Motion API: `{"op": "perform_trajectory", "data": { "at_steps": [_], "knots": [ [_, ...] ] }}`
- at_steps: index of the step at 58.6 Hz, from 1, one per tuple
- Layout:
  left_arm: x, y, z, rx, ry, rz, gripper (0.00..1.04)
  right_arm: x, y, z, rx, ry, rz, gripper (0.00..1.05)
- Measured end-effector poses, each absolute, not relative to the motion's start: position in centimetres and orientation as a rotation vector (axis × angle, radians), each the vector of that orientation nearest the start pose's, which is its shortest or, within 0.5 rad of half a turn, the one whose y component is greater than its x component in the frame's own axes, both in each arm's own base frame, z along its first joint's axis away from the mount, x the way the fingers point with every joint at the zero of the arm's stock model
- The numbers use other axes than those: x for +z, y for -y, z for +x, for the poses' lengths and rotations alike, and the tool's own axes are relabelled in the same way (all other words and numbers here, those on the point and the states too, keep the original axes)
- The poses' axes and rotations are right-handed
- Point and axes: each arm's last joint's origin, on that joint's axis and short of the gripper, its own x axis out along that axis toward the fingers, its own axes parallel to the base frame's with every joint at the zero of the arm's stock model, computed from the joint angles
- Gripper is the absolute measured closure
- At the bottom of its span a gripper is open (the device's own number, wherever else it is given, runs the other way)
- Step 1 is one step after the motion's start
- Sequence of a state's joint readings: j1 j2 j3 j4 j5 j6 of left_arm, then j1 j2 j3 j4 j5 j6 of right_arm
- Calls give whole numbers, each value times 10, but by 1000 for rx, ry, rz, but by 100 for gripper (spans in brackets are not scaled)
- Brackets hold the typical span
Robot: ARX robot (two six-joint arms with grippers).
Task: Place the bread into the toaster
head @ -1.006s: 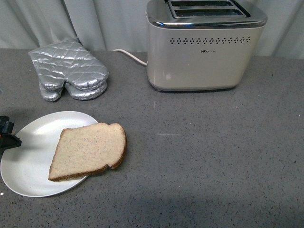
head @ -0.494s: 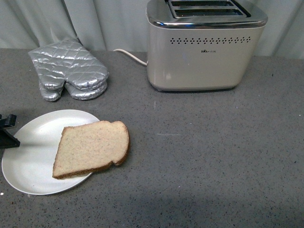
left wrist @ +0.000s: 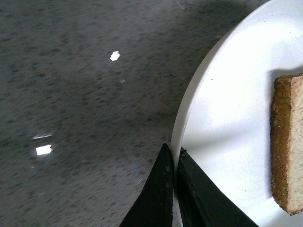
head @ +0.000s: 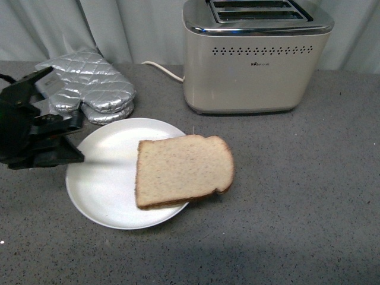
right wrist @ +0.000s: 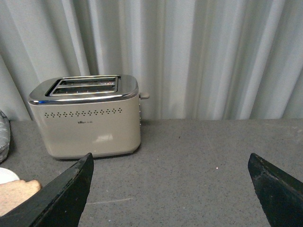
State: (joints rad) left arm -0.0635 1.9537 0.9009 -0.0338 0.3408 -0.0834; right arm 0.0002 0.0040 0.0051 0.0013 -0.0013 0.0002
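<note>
The bread [head: 181, 170], a light-brown slice with a darker crust, lies on a white plate [head: 101, 184], overhanging its right rim. My left gripper [head: 76, 155] is shut on the plate's left rim. In the left wrist view its black fingers pinch the plate [left wrist: 222, 118] edge, my left gripper [left wrist: 174, 156] closed on it, with the bread [left wrist: 289, 142] crust at the side. The beige toaster [head: 255, 56] stands at the back, its slots empty. My right gripper [right wrist: 170, 175] is open above bare counter and faces the toaster [right wrist: 87, 118]. An edge of the bread [right wrist: 14, 194] shows there too.
A silver quilted oven mitt [head: 86, 86] lies at the back left, just behind the left arm. The toaster's white cord [head: 163, 69] runs along the counter to its left. A grey curtain [right wrist: 213, 52] hangs behind the grey speckled counter [head: 297, 196].
The plate with the bread has moved up, right and back toward the toaster, carried by my left gripper, which has come well into the front view.
</note>
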Motion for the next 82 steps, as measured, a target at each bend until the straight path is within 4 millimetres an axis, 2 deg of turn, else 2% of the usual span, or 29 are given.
{"op": "perform_trajectory", "data": {
  "at_steps": [9,22,37,52,69,76,82],
  "knots": [
    [72,84,355,-368,-1108,-242,102,165,0,98,2,2,0,10],
    [61,137,375,-433,-1150,-240,102,165,0,98,2,2,0,10],
    [53,163,386,-451,-1178,-219,102,165,0,98,2,2,0,10],
    [48,174,394,-441,-1194,-215,101,165,0,98,2,2,0,10],
    [55,168,393,-439,-1166,-230,58,165,0,98,2,2,0,10],
    [74,157,386,-424,-1079,-237,40,165,0,98,2,2,0,10],
    [101,143,375,-367,-951,-197,23,165,0,98,2,2,0,10]
  ]
}}
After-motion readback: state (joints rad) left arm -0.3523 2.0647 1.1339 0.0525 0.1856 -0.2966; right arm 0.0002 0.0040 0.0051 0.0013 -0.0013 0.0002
